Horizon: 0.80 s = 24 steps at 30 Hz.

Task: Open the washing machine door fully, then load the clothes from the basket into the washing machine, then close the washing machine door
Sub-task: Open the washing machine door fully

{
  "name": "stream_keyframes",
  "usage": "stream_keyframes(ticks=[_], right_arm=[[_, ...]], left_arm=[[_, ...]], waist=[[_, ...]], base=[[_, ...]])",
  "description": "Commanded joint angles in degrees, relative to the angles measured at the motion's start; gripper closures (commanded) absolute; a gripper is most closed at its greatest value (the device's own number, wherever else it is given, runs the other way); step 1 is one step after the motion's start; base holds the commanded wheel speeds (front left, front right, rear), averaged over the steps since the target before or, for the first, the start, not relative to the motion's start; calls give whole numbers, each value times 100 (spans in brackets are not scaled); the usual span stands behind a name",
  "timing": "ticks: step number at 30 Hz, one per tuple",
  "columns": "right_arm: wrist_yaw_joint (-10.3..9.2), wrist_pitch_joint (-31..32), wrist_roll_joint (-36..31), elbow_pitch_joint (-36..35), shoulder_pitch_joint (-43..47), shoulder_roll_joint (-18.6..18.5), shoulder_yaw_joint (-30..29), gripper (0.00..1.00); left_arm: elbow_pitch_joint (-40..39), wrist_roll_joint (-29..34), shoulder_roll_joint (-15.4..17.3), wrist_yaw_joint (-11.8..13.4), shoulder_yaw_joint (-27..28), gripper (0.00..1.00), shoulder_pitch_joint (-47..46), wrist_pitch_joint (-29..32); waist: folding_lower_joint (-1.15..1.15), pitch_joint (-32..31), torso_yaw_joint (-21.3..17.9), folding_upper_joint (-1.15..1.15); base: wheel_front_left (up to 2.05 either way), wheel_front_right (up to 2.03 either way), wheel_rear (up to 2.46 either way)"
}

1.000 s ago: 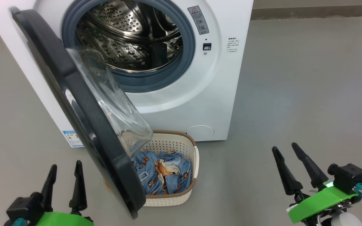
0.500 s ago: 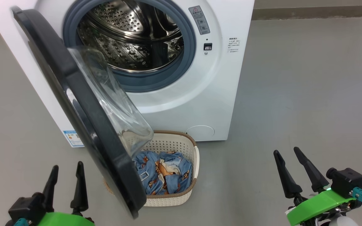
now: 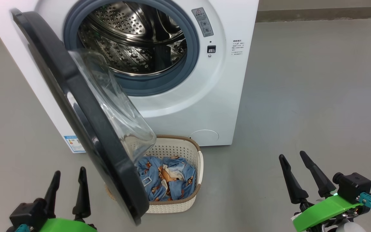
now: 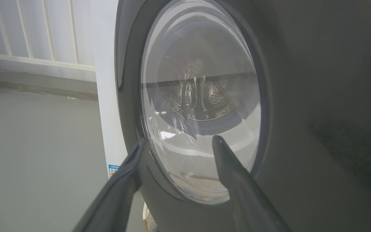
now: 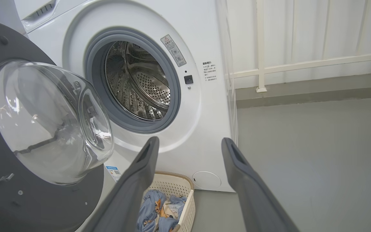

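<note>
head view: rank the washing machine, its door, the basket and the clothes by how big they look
1. washing machine, cut off by the frame
2. washing machine door, enlarged by nearness to the camera
3. basket
4. clothes, inside the basket

The washing machine door point(image 3: 79, 106) stands open, its near edge hiding part of the basket point(image 3: 179, 151) of clothes point(image 3: 169, 180). The left tool point(image 3: 70, 170) and right tool point(image 3: 291, 154) sit near, fingers spread, empty.

white washing machine point(image 3: 185, 109), grey rubber ring point(image 3: 192, 54), black washing machine door point(image 3: 98, 135), cream perforated basket point(image 3: 175, 151) with brown rim point(image 3: 175, 137), light-blue clothes point(image 3: 167, 182) printed orange and brown
</note>
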Motion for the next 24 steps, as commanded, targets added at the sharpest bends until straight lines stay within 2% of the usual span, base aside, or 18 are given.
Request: stream_keyframes(ticks=[1,24], right_arm=[[9,-75,37,-119,-48,-61,106,0],[9,-75,12,-40,-76,-43,93,0]], left_arm=[[-110,38,117,-24,173,0,-147,-37],[-99,47,91,-29,151,0,-146,-37]], waist=[[0,-2,-2,0],[0,-29,23,0]], base=[[0,0,0],[0,0,0]])
